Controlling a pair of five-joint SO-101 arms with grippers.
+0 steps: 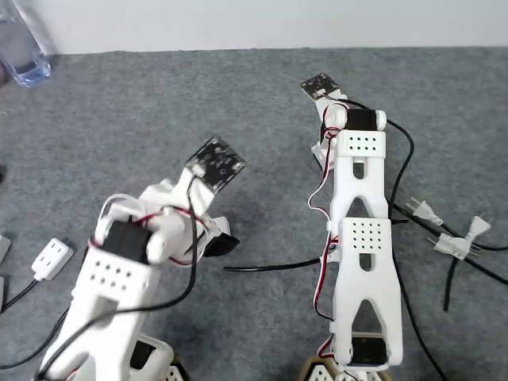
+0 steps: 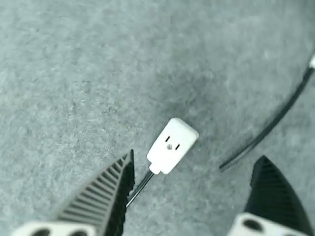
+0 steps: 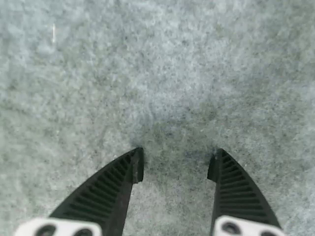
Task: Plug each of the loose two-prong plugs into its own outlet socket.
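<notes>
The left tool (image 2: 197, 158) was spread wide and had nothing in it. A white outlet socket (image 2: 172, 146) lay flat on the grey desk (image 2: 74, 59) between its two fingers. The socket sat just beside the tip of one finger (image 2: 115, 189) and far from the other finger. Its two slots faced up. Its thin cord (image 2: 141, 183) ran back past the near finger. A black cord (image 2: 268, 129) lay on the desk by the other finger and did not touch the socket.

The right tool (image 3: 177, 155) was spread too, and it held nothing. Bare grey desk lay between its fingers.

From high up, a two-prong plug (image 1: 423, 210) and a second plug (image 1: 464, 236) lay loose on the desk, out on the right side of the right arm (image 1: 361, 238). They were near each other, next to the middle of that arm, and well apart from both tools. A second socket (image 1: 52, 259), also white, lay on the left side of the desk, beside the left arm (image 1: 111, 278).
</notes>
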